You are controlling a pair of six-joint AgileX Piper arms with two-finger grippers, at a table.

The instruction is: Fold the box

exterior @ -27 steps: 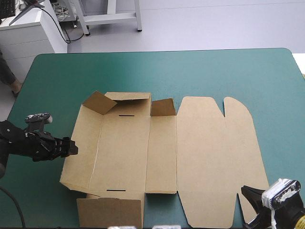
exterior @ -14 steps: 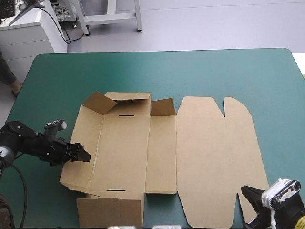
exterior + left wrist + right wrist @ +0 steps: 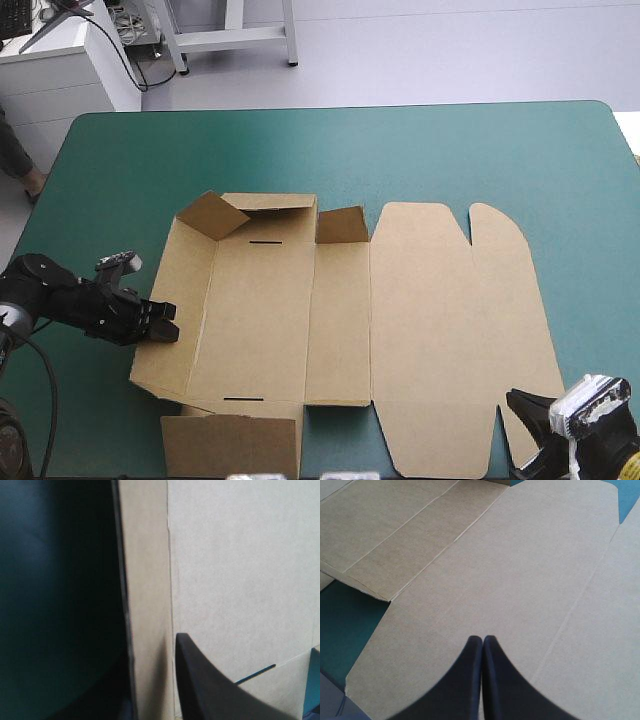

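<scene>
Left gripper point(image 3: 165, 322): all but closed on the outer edge of the left wall point(image 3: 187, 270) of the box point(image 3: 340, 320), with the board pinched between. One black finger point(image 3: 210, 685) lies on the inner face. The other is hidden under the board. The wall sits slightly tilted up off the counter point(image 3: 450, 150), not upright.

Right gripper point(image 3: 518, 402): fully closed, holding nothing, parked over the near right corner of the lid point(image 3: 450, 330).

Box is mid-counter and mostly flat. The two far end flaps point(image 3: 210, 213) are partly raised, the near flap point(image 3: 230, 445) is bent up too, and the lid panel lies flat to the right.

My read: we're on the first wall, early in the fold. Next I need to swing the left wall up and inward about its crease to vertical without dragging the whole sheet. The right gripper looks idle, so I'd consider pressing it down on the base to hold it. Risk: the sheet slides rightward instead of creasing.
</scene>
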